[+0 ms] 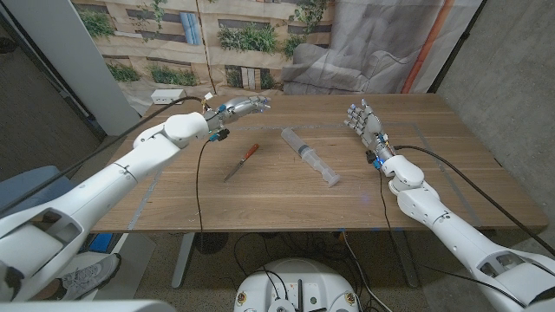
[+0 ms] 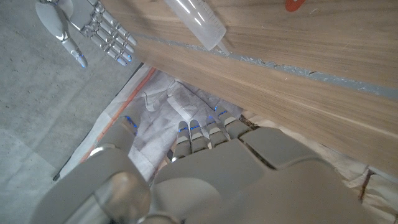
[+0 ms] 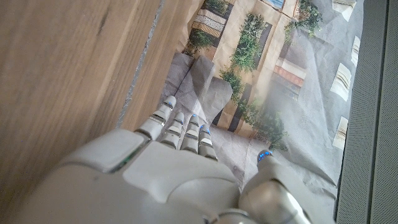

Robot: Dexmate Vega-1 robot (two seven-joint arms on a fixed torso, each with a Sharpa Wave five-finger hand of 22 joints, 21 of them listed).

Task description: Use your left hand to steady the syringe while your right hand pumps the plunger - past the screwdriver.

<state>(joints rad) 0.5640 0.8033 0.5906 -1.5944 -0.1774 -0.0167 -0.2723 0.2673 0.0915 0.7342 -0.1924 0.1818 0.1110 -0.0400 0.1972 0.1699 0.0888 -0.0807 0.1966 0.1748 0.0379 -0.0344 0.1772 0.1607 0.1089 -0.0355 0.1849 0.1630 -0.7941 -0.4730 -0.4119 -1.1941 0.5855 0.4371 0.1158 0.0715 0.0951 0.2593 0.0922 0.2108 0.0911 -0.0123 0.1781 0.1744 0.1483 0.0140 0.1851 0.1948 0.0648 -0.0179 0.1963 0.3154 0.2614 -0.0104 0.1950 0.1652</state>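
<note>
The clear plastic syringe (image 1: 310, 157) lies on its side near the middle of the wooden table (image 1: 260, 204), a see-through barrel with its plunger drawn out toward the near right, touched by neither hand. Just left of the syringe lies the slim screwdriver with the red handle (image 1: 240, 162). Farther back, the right hand (image 1: 365, 124) stands right of the syringe with fingers spread and empty, and the left hand (image 1: 240, 107) hangs beyond the screwdriver, fingers extended, holding nothing.

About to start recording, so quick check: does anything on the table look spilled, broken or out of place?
Nothing stands out. The syringe lies diagonally mid-table, the screwdriver beside it, apart, with no spill visible. The left hand and right hand are both open, holding nothing.
</note>
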